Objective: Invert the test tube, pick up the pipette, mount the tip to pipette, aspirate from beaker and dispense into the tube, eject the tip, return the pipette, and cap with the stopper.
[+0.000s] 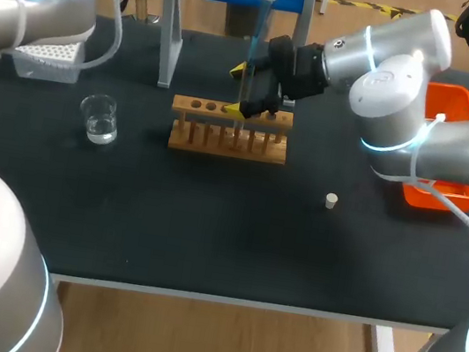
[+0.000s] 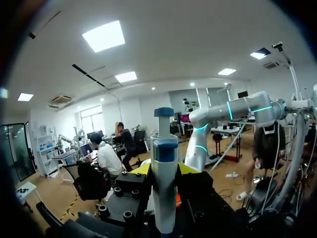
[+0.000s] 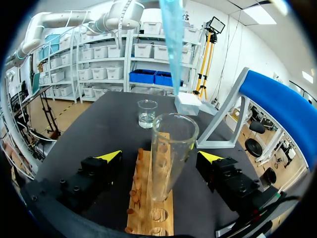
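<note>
Racked tube (image 3: pixel 171 158) under pipette (image 2: pixel 164 173); part-filled beaker (image 1: pixel 100 118)

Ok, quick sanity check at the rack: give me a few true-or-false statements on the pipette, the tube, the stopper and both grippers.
1. A blue pipette tip is mounted on the pipette. True.
2. The stopper is already in the test tube. False: the stopper lies on the table to the right of the wooden rack, and the test tube has its mouth open.
3. The right gripper is shut on the beaker. False: the right gripper is open, with one finger on each side of the test tube in the rack. The beaker stands apart from it.
4. The left gripper holds the pipette. True.
5. The beaker holds clear liquid. True.
</note>
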Tool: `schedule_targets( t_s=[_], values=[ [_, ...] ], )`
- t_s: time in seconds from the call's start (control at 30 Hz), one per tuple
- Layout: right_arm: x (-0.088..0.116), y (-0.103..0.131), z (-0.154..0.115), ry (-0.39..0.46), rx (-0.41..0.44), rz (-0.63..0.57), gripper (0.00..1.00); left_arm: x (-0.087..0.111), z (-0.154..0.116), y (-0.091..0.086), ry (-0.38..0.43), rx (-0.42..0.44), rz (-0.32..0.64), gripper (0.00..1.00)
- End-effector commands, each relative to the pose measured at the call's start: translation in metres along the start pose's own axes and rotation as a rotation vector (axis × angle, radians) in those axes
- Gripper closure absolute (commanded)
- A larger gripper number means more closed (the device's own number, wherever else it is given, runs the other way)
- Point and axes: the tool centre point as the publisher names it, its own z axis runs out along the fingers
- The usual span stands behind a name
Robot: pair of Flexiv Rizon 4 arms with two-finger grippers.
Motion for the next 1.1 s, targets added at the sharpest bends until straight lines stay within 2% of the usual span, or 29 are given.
schedule_targets(
  t_s=[0.03,0.33,0.53,0.83,1.1],
  values=[
    [-0.002,0.0,0.0,0.006,0.002,0.0,0.0,0.01,-0.007,-0.008,-0.021,-0.025,-0.01,1.0],
    [-0.002,0.0,0.0,0.006,0.002,0.0,0.0,0.033,-0.028,-0.009,-0.072,-0.053,-0.04,1.0],
    [-0.002,0.0,0.0,0.006,0.002,0.0,0.0,0.054,-0.045,-0.002,-0.112,-0.046,-0.06,1.0],
    [-0.002,0.0,0.0,0.006,0.002,0.0,0.0,0.098,-0.057,0.024,-0.146,-0.013,-0.109,1.0],
    [-0.002,0.0,0.0,0.006,0.002,0.0,0.0,0.126,-0.043,0.049,-0.135,0.038,-0.11,1.0]
  ],
)
